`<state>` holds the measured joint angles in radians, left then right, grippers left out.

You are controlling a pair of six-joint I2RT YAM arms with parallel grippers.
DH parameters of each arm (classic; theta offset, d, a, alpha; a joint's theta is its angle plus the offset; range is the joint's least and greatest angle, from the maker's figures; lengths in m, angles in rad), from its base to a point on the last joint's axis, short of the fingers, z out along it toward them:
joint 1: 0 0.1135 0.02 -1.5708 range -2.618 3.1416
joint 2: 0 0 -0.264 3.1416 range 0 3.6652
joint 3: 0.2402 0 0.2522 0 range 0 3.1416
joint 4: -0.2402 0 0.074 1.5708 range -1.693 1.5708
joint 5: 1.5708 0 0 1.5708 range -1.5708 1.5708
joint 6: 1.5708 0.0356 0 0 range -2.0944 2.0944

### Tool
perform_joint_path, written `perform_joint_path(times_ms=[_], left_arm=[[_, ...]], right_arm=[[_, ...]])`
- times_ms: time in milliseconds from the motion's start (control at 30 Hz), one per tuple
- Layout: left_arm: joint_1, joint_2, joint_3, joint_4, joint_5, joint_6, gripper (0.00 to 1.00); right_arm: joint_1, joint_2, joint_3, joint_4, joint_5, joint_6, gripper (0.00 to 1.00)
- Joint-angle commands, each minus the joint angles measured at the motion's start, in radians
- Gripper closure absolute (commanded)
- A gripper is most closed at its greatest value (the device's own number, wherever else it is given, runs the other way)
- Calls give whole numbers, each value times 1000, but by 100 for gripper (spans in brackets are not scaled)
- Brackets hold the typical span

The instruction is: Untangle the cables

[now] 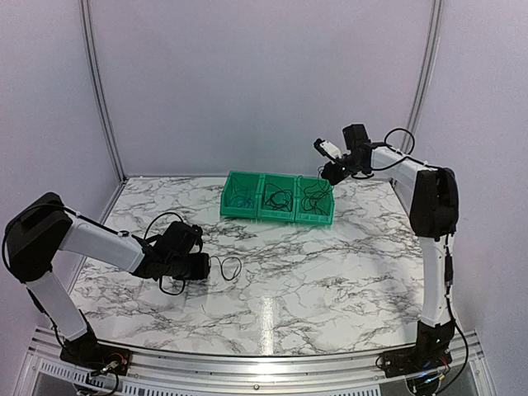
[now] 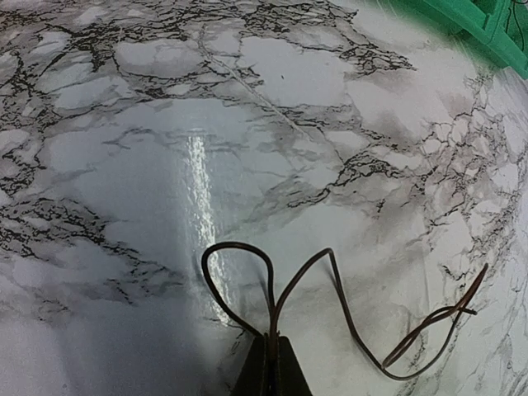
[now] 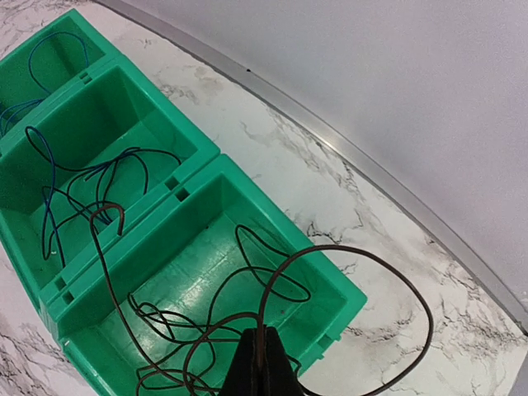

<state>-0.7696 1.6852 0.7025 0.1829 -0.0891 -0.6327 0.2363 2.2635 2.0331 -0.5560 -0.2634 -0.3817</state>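
Note:
My left gripper (image 1: pixel 206 266) lies low on the marble table and is shut on a thin dark cable (image 1: pixel 227 266). In the left wrist view the fingertips (image 2: pixel 272 345) pinch that cable (image 2: pixel 346 305), which makes one loop to the left and trails right across the table. My right gripper (image 1: pixel 330 175) hovers over the right bin (image 1: pixel 314 216) of a green row of three. It (image 3: pixel 262 337) is shut on a dark cable (image 3: pixel 355 247) that arcs out past the bin's rim (image 3: pixel 206 165). More dark cable coils (image 3: pixel 173 330) lie in that bin.
The middle bin (image 3: pixel 107 107) holds loose blue and black wires (image 3: pixel 49 190). The left bin (image 3: pixel 58 49) holds a blue wire. The bins stand near the back of the table, close to the metal wall rail (image 3: pixel 396 194).

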Motion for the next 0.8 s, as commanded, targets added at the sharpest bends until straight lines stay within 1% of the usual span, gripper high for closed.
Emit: perform_joint_path(times_ms=[0,267,367,467,600,767], left_arm=[[-6,61,-50,-138,43,-4,100],[-8,54,-57,-133,44,-7,100],[-7,56,-59,-128,44,-10,100],[-8,63,-58,-120,46,-12,100],[-8,78,-50,-114,53,-9,100],[-9,88,-40,-108,62,-7,100]], right_arm=[[38,58,47,-55,38,-34,100],[51,107,82,-93,85,-21,100],[50,93,83,-118,86,-23,92],[52,54,68,-139,91,-24,77],[56,-18,47,-172,115,-19,64],[61,-84,29,-242,125,-17,55]])
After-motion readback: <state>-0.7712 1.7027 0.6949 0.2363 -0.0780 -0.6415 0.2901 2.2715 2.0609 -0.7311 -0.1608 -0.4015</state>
